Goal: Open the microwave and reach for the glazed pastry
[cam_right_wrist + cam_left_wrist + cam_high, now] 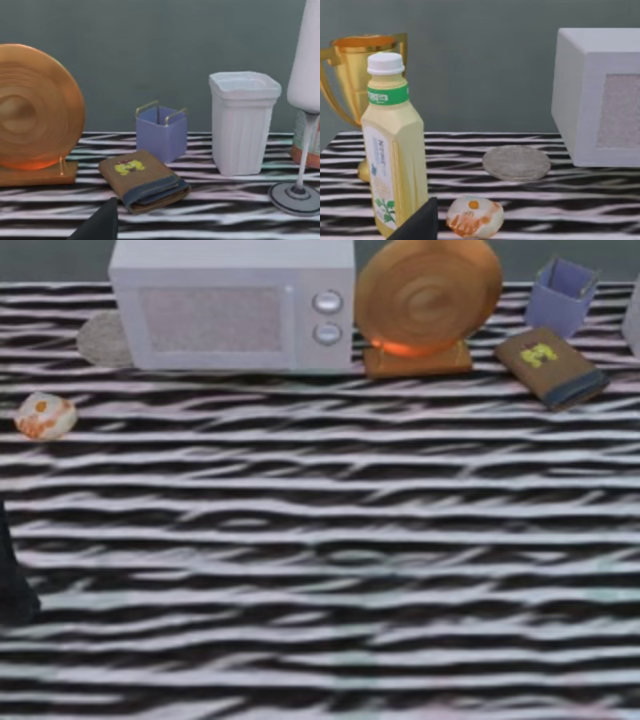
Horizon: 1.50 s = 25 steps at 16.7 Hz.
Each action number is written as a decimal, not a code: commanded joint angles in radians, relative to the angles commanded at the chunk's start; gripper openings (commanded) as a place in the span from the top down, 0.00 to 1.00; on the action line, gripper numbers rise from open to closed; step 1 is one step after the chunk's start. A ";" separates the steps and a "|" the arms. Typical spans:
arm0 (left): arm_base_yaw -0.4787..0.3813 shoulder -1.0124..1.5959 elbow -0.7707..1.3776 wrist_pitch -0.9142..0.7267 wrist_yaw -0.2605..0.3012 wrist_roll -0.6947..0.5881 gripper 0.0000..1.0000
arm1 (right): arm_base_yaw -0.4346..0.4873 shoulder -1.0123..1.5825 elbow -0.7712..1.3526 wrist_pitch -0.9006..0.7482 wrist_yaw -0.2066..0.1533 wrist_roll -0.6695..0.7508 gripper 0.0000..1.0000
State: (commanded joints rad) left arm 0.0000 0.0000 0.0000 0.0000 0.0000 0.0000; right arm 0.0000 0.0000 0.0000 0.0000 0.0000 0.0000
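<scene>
a: left gripper point(417, 222) shows only as a dark tip low in the left wrist view; cannot tell how far open. right gripper point(100, 222) likewise, parked at the right side.

b: nearest task item?

a: glazed pastry point(45, 416) lies on the striped desk point(320, 570) at its left edge, just beside a yellow bottle point(395, 150). judged light, soft, sticky glaze; pinch gently across its sides.

b: farther back?

a: grey disc point(516, 162), then the microwave point(232, 305) at the back left, door closed. judged heavy, rigid; take the door's edge next to the knobs.
</scene>
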 joint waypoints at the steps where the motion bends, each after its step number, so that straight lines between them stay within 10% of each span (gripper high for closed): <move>1: 0.000 0.000 0.000 0.000 0.000 0.000 0.00 | 0.000 0.000 0.000 0.000 0.000 0.000 0.00; 10: -0.064 0.333 0.328 -0.194 -0.028 -0.050 0.00 | 0.000 0.000 0.000 0.000 0.000 0.000 0.00; 25: -0.411 1.721 1.842 -0.976 -0.174 -0.339 0.00 | 0.000 0.000 0.000 0.000 0.000 0.000 0.00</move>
State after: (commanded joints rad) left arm -0.4110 1.7210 1.8417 -0.9757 -0.1737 -0.3392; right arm 0.0000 0.0000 0.0000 0.0000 0.0000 0.0000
